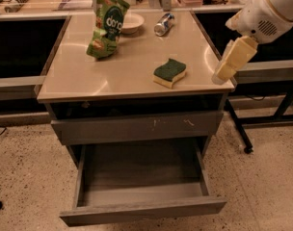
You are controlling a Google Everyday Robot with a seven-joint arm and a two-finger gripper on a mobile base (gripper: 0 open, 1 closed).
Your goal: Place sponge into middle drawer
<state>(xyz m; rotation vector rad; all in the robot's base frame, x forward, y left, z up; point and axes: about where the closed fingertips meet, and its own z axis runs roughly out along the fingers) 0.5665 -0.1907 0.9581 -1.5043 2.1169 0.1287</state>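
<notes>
The middle drawer (pixel 141 172) stands pulled open at the front; above it the sponge (pixel 169 72) lies untouched on the tabletop (pixel 79 76), green side up. The tool (pixel 221 75) hovers at the tabletop's right edge, near the sponge, wide or narrow impossible to tell. Grasp, carry and drop all remain; a snack bag (pixel 107 25) stands behind

The sponge (pixel 169 71) is dark green over pale yellow; the middle drawer (pixel 141 171) is plain grey. The cream-yellow gripper (pixel 224 70) hangs at the beige tabletop's (pixel 84 73) right edge.
</notes>
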